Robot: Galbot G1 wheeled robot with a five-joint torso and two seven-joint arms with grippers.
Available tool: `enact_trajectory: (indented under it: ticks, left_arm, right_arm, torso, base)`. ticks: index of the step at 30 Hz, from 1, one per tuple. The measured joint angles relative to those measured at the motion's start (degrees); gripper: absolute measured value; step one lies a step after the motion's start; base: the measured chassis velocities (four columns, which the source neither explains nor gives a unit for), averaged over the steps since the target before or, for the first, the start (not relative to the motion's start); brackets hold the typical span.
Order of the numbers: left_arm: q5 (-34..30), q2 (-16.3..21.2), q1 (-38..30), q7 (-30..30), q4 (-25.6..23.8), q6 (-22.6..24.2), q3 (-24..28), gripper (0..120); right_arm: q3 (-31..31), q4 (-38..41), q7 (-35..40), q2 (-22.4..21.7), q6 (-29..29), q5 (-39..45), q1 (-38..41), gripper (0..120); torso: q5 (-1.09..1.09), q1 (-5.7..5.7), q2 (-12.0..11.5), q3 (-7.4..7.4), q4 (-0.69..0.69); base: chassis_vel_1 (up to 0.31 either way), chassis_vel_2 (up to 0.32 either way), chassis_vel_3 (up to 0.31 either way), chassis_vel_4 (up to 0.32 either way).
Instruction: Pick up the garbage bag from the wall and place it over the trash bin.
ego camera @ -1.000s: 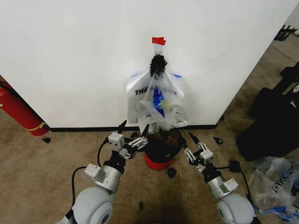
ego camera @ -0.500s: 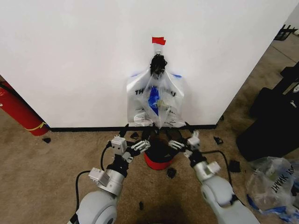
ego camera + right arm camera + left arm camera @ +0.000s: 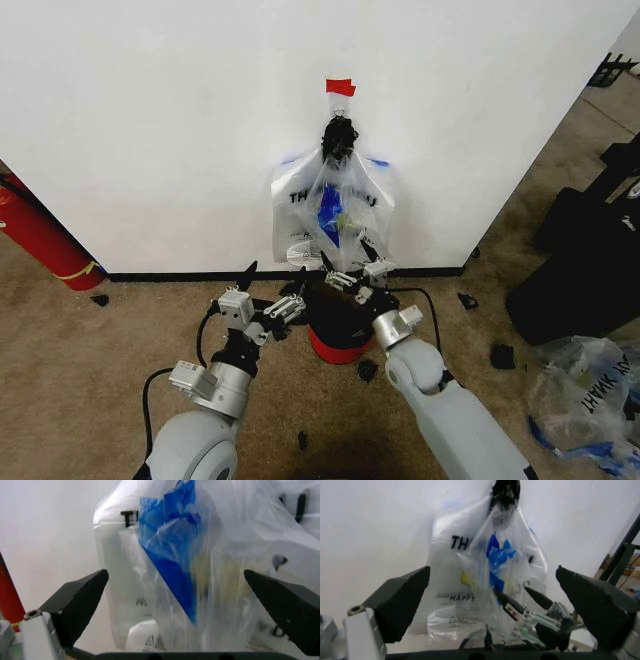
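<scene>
The garbage bag (image 3: 333, 212) hangs flat on the white wall (image 3: 160, 130) from a black hook under a red tape piece (image 3: 340, 87). It is translucent white with black lettering and blue inside (image 3: 495, 560) (image 3: 172, 555). The trash bin (image 3: 338, 322), black with a red base, stands on the carpet directly below it. My right gripper (image 3: 347, 256) is open above the bin, its fingers (image 3: 80, 602) spread before the bag's lower part. My left gripper (image 3: 274, 284) is open just left of the bin, facing the bag (image 3: 490, 603).
A long red cylinder (image 3: 40, 240) with a yellow band leans at the wall's far left. Black cases (image 3: 585, 260) and a clear plastic bag (image 3: 585, 395) lie on the right. Small black scraps (image 3: 367, 370) dot the carpet near the bin.
My right gripper has swung left from beside the bin to the bag's lower edge. My left gripper has drifted slightly left. The bag's lower part has settled against the wall.
</scene>
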Motion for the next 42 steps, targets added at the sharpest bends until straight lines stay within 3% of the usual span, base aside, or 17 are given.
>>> enact_trajectory:
  ticks: [12, 25, 38, 42]
  left_arm:
    - [0.74, -0.94, 1.69, 0.27, -0.74, -0.63, -1.14, 99]
    - [1.54, -0.75, 2.49, 0.54, -0.92, -1.12, -1.5, 99]
    - [1.67, -0.87, 3.15, 0.59, -1.55, -1.16, -1.71, 99]
    - [1.68, -0.86, 3.29, 0.59, -1.78, -1.17, -1.74, 99]
  right_arm:
    - [-1.72, -2.76, -0.02, 1.1, -0.22, -0.21, 4.68, 98]
    - [-2.13, -4.39, 0.8, 2.01, -0.53, -0.5, 6.67, 55]
    - [-2.18, -3.06, 1.81, 1.61, -1.19, 0.59, 6.38, 1]
    - [-1.85, -2.56, 2.2, 1.13, -1.4, 0.95, 6.21, 0]
  torso:
    - [0.0, 0.0, 0.0, 0.0, 0.01]
    - [0.0, -0.01, 0.0, 0.0, 0.01]
    - [0.01, -0.01, 0.0, -0.01, 0.01]
    - [0.01, -0.01, 0.0, 0.0, 0.01]
  base:
    - [0.0, 0.0, 0.0, 0.0]
    - [0.0, 0.0, 0.0, 0.0]
    - [0.0, 0.0, 0.0, 0.0]
    - [0.0, 0.0, 0.0, 0.0]
